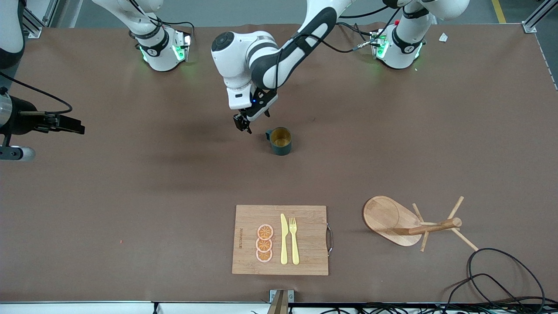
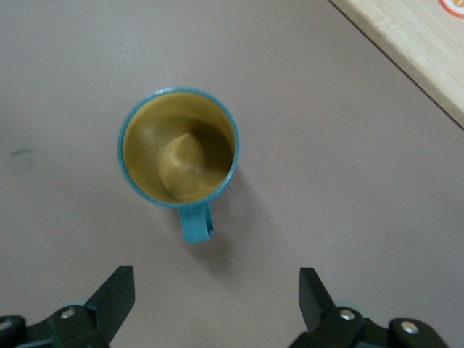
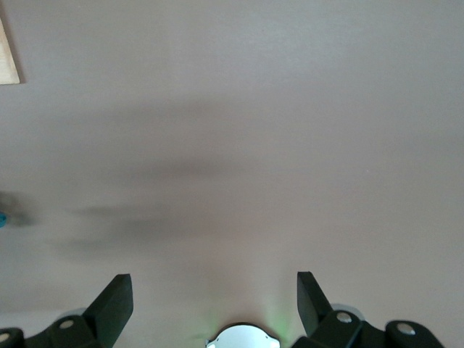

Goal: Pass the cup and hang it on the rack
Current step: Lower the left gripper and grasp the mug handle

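Observation:
The dark teal cup (image 1: 281, 141) stands upright on the brown table, its yellow-tan inside showing and its small handle turned toward my left gripper (image 1: 243, 124). That gripper hangs just beside the handle, toward the right arm's end, open and empty. In the left wrist view the cup (image 2: 178, 148) lies ahead of the left gripper (image 2: 216, 291), and the handle points into the gap between the spread fingers. The wooden rack (image 1: 409, 223) stands near the front camera, toward the left arm's end. My right gripper (image 1: 72, 125) waits, open and empty, over the right arm's end; the right wrist view shows it (image 3: 214, 290) over bare table.
A wooden cutting board (image 1: 305, 257) with orange slices (image 1: 264, 243), a yellow knife (image 1: 284, 239) and a fork (image 1: 294, 240) lies nearer the front camera than the cup. Black cables (image 1: 497, 279) loop at the table edge beside the rack.

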You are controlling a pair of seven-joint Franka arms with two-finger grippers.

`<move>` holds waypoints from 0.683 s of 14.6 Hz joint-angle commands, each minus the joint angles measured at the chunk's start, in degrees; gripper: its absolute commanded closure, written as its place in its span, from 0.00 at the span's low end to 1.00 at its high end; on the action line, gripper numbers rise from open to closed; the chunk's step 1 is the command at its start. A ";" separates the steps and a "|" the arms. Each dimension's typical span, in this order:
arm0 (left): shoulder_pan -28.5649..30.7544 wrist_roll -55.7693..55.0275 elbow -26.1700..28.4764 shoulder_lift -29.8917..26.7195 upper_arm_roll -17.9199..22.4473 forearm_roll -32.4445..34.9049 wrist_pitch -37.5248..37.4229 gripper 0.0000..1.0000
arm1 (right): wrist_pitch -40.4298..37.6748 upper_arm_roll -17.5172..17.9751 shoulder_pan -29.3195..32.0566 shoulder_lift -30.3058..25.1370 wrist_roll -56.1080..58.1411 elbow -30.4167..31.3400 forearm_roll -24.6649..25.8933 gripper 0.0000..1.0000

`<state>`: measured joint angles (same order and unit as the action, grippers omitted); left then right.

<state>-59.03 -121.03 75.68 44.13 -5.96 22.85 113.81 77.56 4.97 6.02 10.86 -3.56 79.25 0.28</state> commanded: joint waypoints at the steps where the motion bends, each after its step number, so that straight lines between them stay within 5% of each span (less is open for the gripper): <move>1: -2.66 -4.63 -4.04 4.63 2.87 2.63 0.01 0.00 | 1.01 -5.85 -4.00 -5.67 0.05 6.16 -2.21 0.00; 4: -8.37 -5.18 -5.81 8.42 10.17 2.46 0.01 0.00 | 2.41 -5.94 -4.08 -9.70 0.05 10.20 -2.30 0.00; 10: -9.26 -5.09 -6.51 11.76 10.71 2.72 -0.86 0.01 | 5.49 -7.17 -5.40 -16.66 0.14 16.81 -2.22 0.00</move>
<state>-67.26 -125.82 70.84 54.51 4.10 24.60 114.18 81.36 -1.12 1.71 -2.52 -3.53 92.46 -0.99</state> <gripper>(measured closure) 0.009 0.000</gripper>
